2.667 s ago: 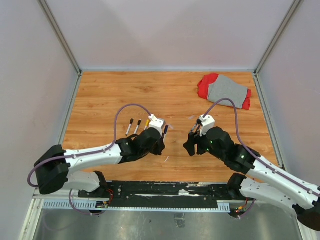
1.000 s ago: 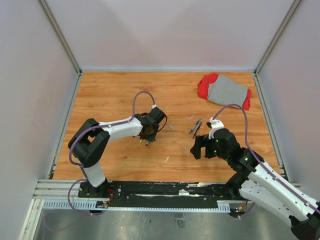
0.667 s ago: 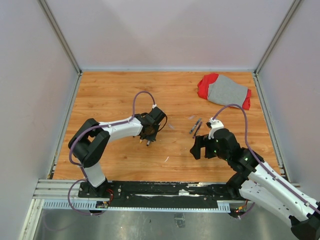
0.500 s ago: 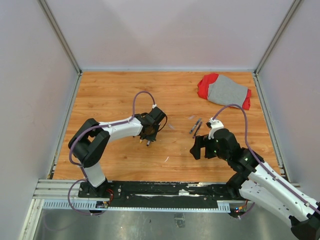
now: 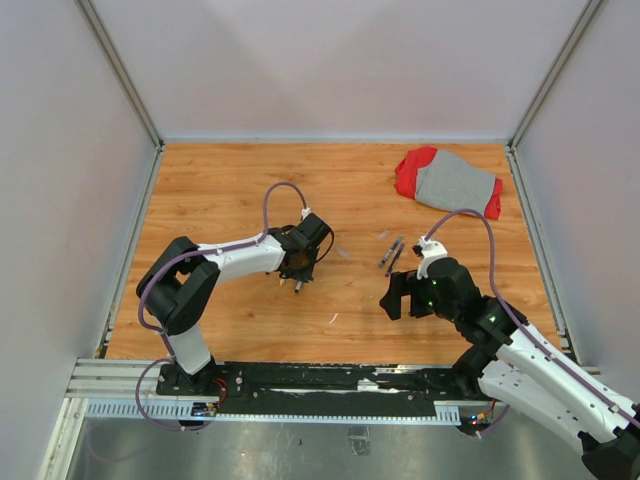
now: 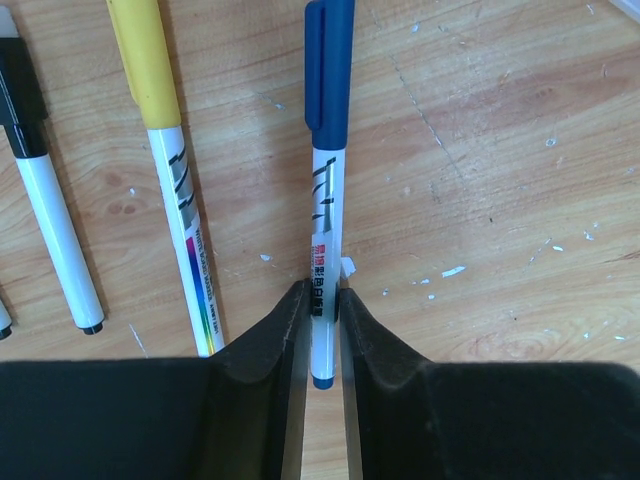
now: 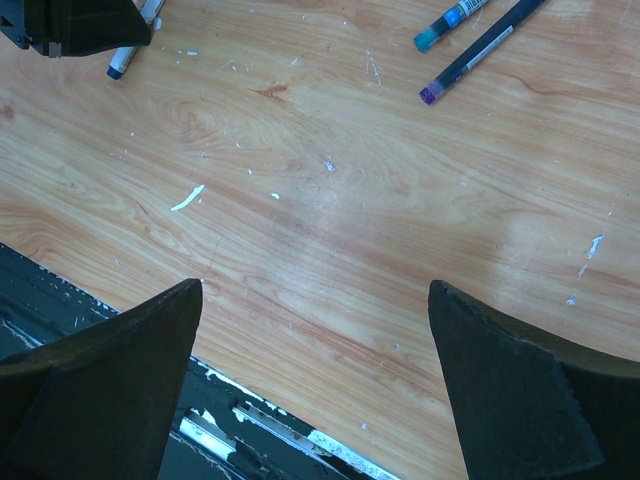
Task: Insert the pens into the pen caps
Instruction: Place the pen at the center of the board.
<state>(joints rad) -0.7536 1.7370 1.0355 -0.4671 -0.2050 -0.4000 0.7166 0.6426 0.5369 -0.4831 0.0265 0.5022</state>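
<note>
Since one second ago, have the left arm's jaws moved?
No. The left arm's jaws stay clamped on the blue-capped white pen, no nearer the red-and-grey cloth.

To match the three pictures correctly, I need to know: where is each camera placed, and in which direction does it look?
Top external: above and behind the bases, looking down at the table; both arms show, with left pincer and right pincer.
Left wrist: on the left arm, looking down past its fingers, closed on the blue-capped pen.
Right wrist: on the right arm, looking down between its open fingers at the table.
Shared: both wrist views show that pen's end.
</note>
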